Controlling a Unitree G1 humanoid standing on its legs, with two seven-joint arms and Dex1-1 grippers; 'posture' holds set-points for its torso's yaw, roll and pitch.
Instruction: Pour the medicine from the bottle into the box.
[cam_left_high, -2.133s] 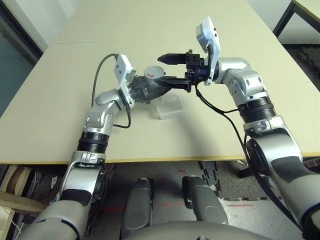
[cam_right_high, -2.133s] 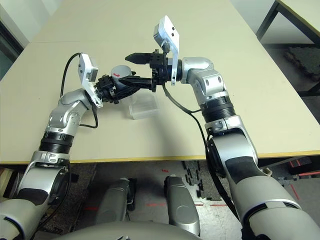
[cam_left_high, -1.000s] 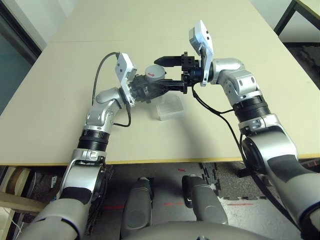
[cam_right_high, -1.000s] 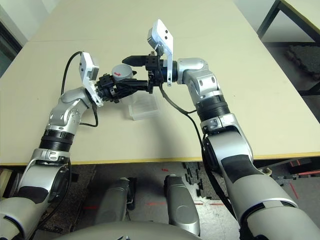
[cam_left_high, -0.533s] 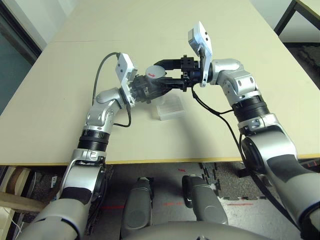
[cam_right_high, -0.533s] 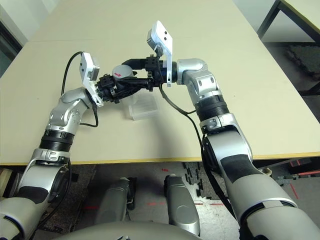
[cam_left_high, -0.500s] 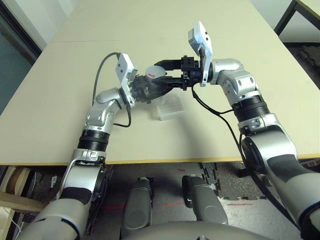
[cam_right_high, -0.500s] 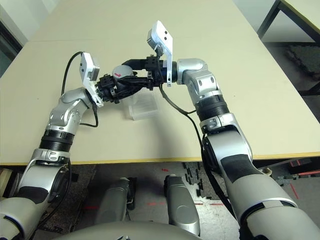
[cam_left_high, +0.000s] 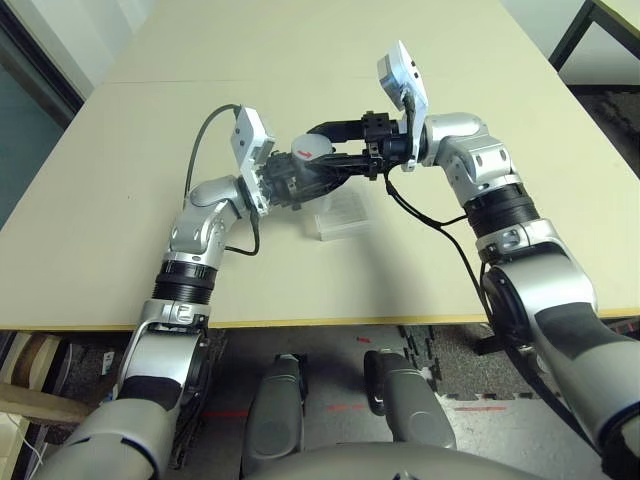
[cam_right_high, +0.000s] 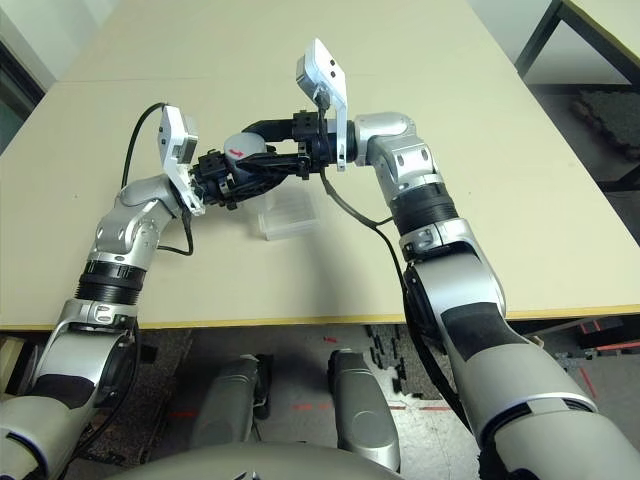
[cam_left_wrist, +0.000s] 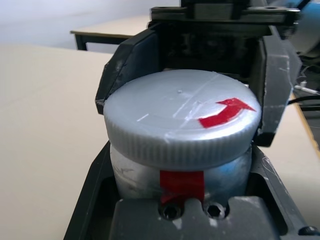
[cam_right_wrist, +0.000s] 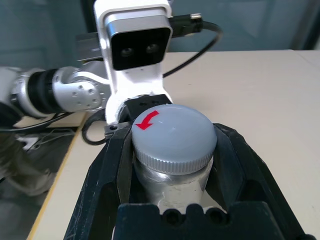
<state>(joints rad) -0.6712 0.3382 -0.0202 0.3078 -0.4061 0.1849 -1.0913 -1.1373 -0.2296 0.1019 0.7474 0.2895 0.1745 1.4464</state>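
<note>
Above the table (cam_left_high: 120, 160), just over the clear box (cam_left_high: 338, 215), the left gripper (cam_left_high: 300, 180) clamps the bottle (cam_right_wrist: 172, 175) while the right gripper (cam_left_high: 335, 145) pinches its cap (cam_left_wrist: 182, 117); a crooked twist could tear it loose.

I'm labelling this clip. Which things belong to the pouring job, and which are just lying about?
Job:
- bottle, cap on
- box
- left gripper, holding bottle
- right gripper, shut on cap

Lying about:
- nothing beyond the table itself
</note>
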